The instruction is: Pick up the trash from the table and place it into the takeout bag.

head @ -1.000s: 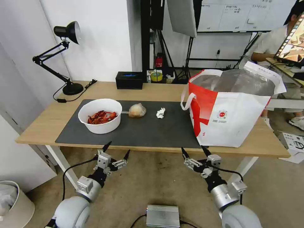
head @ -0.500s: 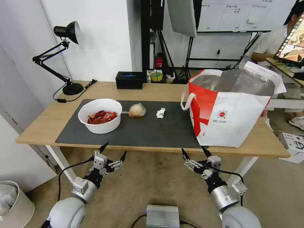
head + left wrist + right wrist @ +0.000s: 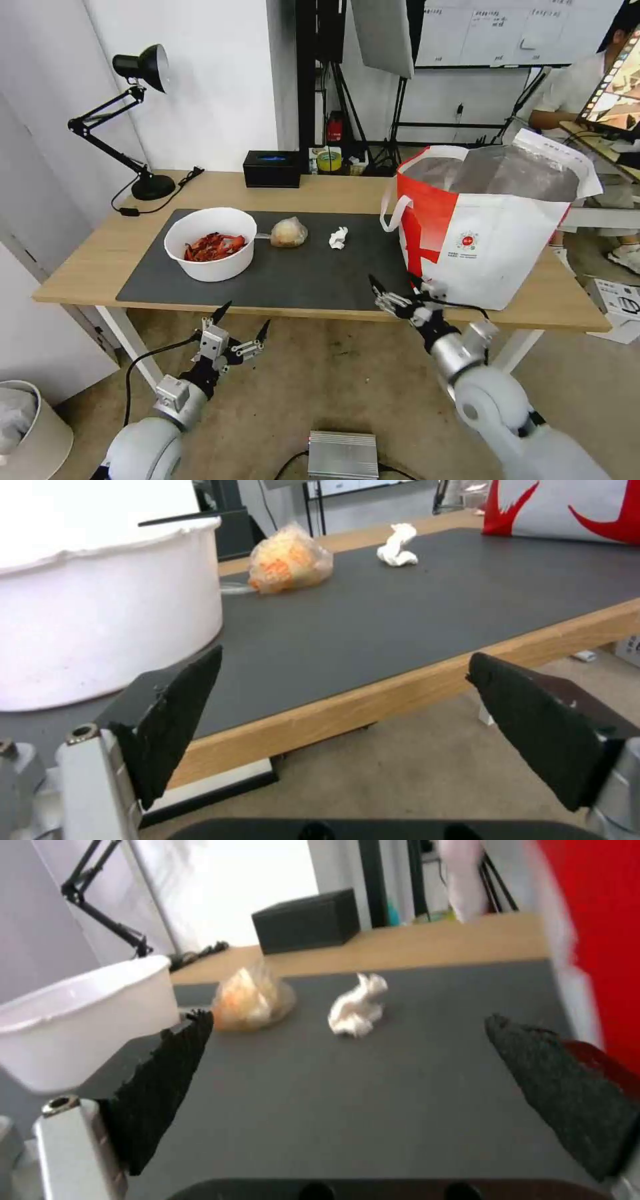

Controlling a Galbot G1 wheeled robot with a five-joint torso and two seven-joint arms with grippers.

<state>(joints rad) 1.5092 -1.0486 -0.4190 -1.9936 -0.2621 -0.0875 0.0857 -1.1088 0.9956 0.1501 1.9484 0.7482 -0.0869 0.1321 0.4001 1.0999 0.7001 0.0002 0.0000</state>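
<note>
On the table (image 3: 320, 193) lies a dark mat (image 3: 300, 277). It carries the trash: a white bowl (image 3: 211, 257) of red crayfish shells (image 3: 215, 246) at the left, a small clear bag with a beige lump (image 3: 289, 233) and a crumpled tissue (image 3: 339, 237). The takeout bag (image 3: 480, 247) stands open at the right. My right gripper (image 3: 392, 281) is open over the mat's front edge, beside the bag's lower corner, facing the tissue (image 3: 357, 1007). My left gripper (image 3: 247, 317) hangs open below the table's front edge, near the bowl (image 3: 100, 605).
A black tissue box (image 3: 271, 169) sits at the back of the table and a black desk lamp (image 3: 137, 120) at the back left. A silver box (image 3: 343, 455) lies on the floor between my arms. A white bin (image 3: 30, 427) stands at the lower left.
My right arm has risen and reached forward, from below the table's edge to over the mat's front edge. The left gripper has sunk slightly and stayed open.
</note>
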